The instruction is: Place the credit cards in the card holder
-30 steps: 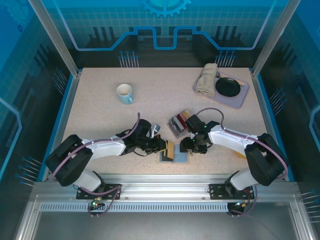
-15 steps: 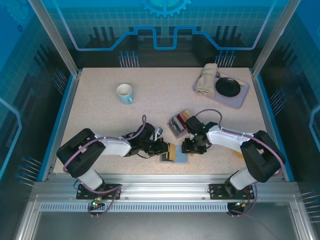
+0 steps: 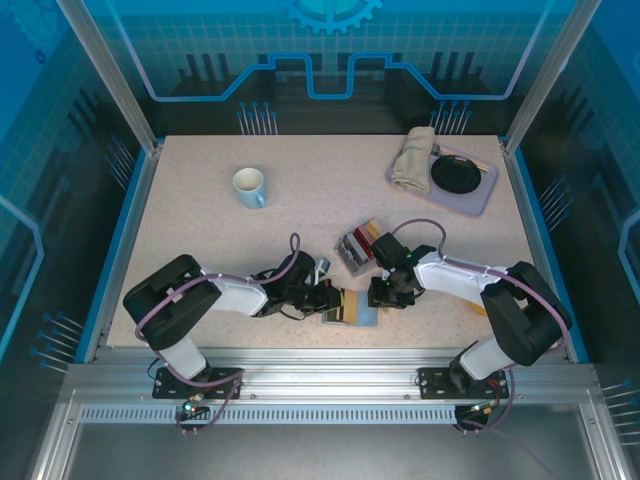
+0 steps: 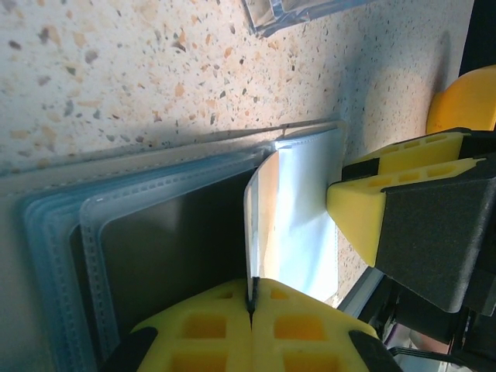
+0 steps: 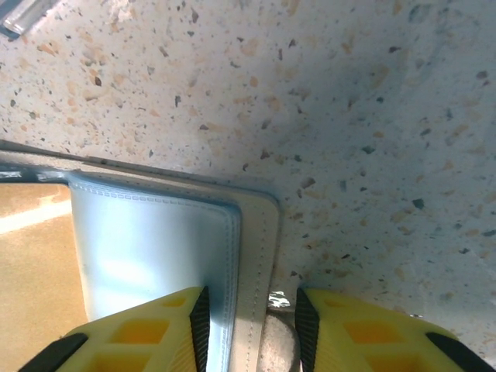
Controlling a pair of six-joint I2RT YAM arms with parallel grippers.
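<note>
The card holder (image 3: pixel 362 316) lies open near the table's front edge, its clear sleeves and a dark panel (image 4: pixel 178 232) facing up. My left gripper (image 3: pixel 328 298) (image 4: pixel 252 298) is shut on a thin tan-and-white credit card (image 4: pixel 260 225), which stands on edge over the sleeves. My right gripper (image 3: pixel 380 297) (image 5: pixel 250 310) hovers at the holder's right side with its jaws partly apart. They straddle the holder's beige rim (image 5: pixel 260 232), one finger over the sleeve and the other beyond the edge. More credit cards (image 3: pixel 356 246) lie stacked just behind.
A clear plastic piece (image 3: pixel 318 265) (image 4: pixel 294 12) lies behind the left gripper. A mug (image 3: pixel 248 186) stands at the back left. A tray (image 3: pixel 478 200) at the back right holds a folded cloth (image 3: pixel 412 158) and a black dish (image 3: pixel 456 174).
The left gripper has shifted right and lower, bringing the card down over the holder. The right gripper's jaws have narrowed around the holder's right edge.
</note>
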